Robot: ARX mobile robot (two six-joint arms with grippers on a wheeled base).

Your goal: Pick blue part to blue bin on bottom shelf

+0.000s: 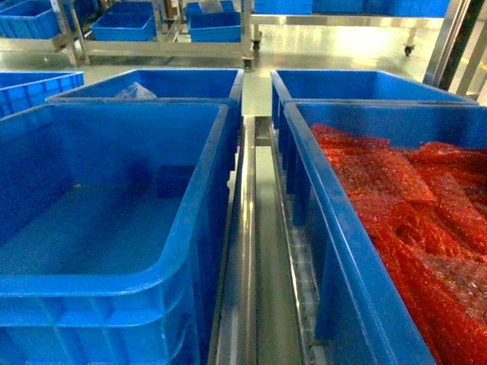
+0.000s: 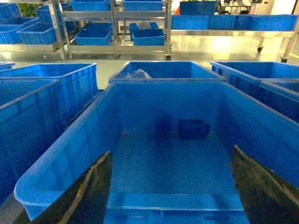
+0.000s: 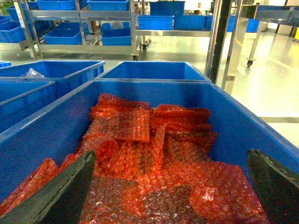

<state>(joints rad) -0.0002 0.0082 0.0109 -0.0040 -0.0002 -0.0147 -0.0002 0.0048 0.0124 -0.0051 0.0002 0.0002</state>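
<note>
Red bubble-wrap bags (image 1: 411, 205) heaped in right-hand bin, filling lower right of frame. Clear plastic bag (image 1: 135, 91) in rear bin, upper left of centre. Steel racks (image 1: 163, 46) with more blue crates (image 1: 125, 26) across top of frame, on castor wheels (image 1: 247, 65). Glossy grey floor (image 1: 335, 49) behind. Dark upright post (image 3: 219, 42) at upper right of right wrist view.

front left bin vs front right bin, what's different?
The front left bin holds only one small dark blue part near its far wall; the front right bin is heaped with red bubble-wrap bags. The left bin's floor is mostly bare; the right bin's floor is hidden. The left gripper hovers open in front of the left bin, the right gripper over the right. Both are deep blue plastic bins, side by side.
</note>
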